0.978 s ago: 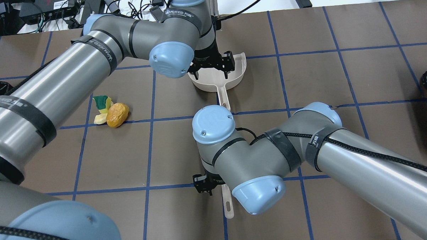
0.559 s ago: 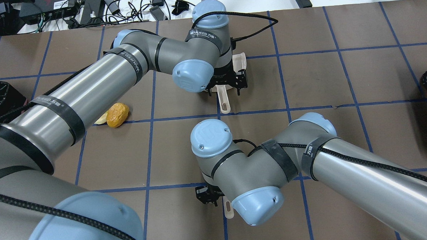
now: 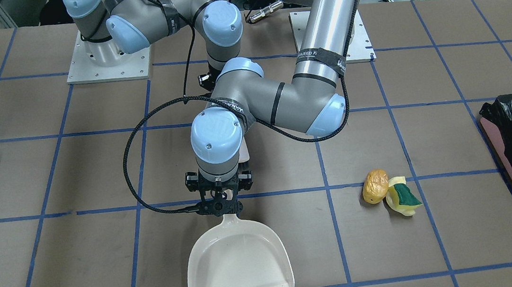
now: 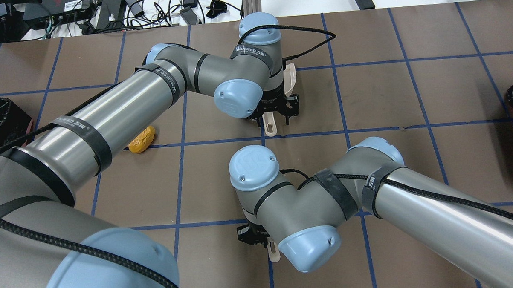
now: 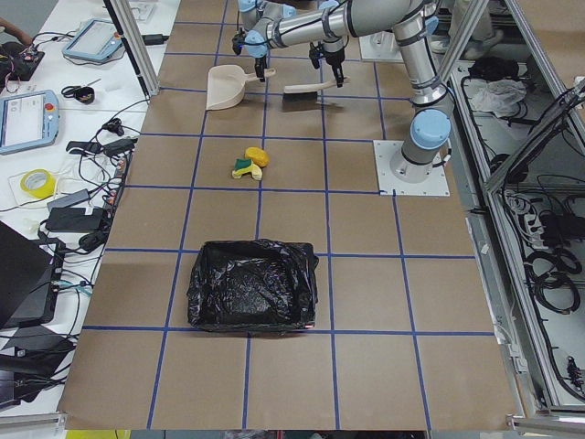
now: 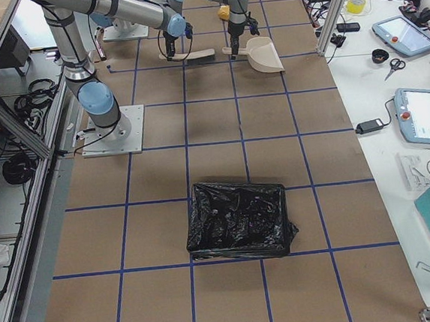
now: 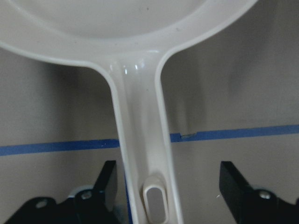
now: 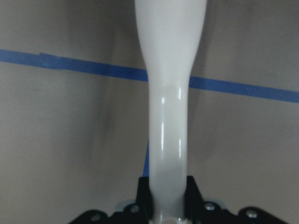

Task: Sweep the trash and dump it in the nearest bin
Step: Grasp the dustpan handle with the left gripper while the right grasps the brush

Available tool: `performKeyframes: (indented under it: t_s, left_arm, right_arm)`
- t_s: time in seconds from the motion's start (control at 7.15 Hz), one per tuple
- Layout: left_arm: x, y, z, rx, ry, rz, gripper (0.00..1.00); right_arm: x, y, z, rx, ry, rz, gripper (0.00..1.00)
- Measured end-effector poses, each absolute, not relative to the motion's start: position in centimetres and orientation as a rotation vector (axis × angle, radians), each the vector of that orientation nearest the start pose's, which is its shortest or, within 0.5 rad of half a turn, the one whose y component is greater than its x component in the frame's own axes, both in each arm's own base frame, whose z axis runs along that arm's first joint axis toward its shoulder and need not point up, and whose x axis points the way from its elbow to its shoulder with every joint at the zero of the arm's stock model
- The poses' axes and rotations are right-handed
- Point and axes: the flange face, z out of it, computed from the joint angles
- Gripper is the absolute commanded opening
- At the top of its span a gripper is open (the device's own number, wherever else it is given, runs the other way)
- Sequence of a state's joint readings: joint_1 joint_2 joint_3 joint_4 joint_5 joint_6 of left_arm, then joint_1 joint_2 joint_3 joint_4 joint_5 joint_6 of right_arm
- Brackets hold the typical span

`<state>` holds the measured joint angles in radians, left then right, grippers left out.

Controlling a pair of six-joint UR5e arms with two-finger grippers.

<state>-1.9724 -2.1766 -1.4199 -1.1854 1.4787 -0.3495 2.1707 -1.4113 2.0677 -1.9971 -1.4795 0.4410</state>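
Right end effector (image 8: 169,198): nearest the robot's base; closed narrow on the white brush handle (image 8: 170,116), which ran straight out between its fingers.
Brush (image 5: 306,89): its dark-bristled head showed only small in the side views, low over the desk and just beside the dustpan.
Left end effector (image 7: 170,186): pointed down over the end of the dustpan handle (image 7: 140,140); its fingers (image 7: 108,183) stood wide apart, one on each side of the handle and not closed on it.
Trash: three scraps lay bunched on the desk on the robot's left of the dustpan, well apart from it.
Potato-like lump (image 3: 375,186): golden-brown, lying by a blue tape line and touching the other two scraps.
Peel-like piece (image 3: 395,181): pale yellow and curved, between the lump and the sponge.
Sponge (image 3: 405,195): yellow with a green top, on the side of the heap towards the bin.
Dustpan (image 3: 238,264): cream, flat on the desk, its open mouth turned away from the robot.
Bin (image 3: 500,151): lined with a crinkled black bag, with a pinkish side; it stood at the desk end on the robot's left, well apart from the trash.
Second bag-lined bin (image 6: 239,219): at the opposite desk end.
Desk (image 3: 46,137): brown, gridded with blue tape.
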Motion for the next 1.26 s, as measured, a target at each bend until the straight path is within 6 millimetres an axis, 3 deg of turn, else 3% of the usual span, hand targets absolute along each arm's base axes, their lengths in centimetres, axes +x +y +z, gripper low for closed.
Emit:
performKeyframes:
  t_s: [0.14,0.28,0.7,0.98,1.12,1.26]
  left_arm:
    - [-39.9,-57.6,23.5,0.076,3.197,0.159,0.34]
    - [-39.9,-57.6,23.6,0.073,3.198,0.158,0.0]
    - [-39.9,-57.4,24.2,0.074,3.205,0.182,0.0]
    - [-39.0,-58.2,26.5,0.139,3.219,0.121,0.0]
    - [-36.9,-59.9,28.7,0.188,3.224,0.057,0.0]
    - [-33.4,-62.3,31.5,0.237,3.221,-0.015,0.0]
  right_arm:
    - [37.3,-29.4,22.3,-0.228,3.152,0.383,0.0]
    - [37.1,-29.5,22.5,-0.22,3.158,0.373,0.0]
    - [36.8,-30.4,23.5,-0.207,3.182,0.319,0.0]
    - [36.5,-30.5,24.5,-0.196,3.201,0.283,0.0]
    - [36.4,-30.2,25.0,-0.18,3.203,0.275,0.0]
    - [36.1,-29.9,25.2,-0.172,3.203,0.27,0.0]
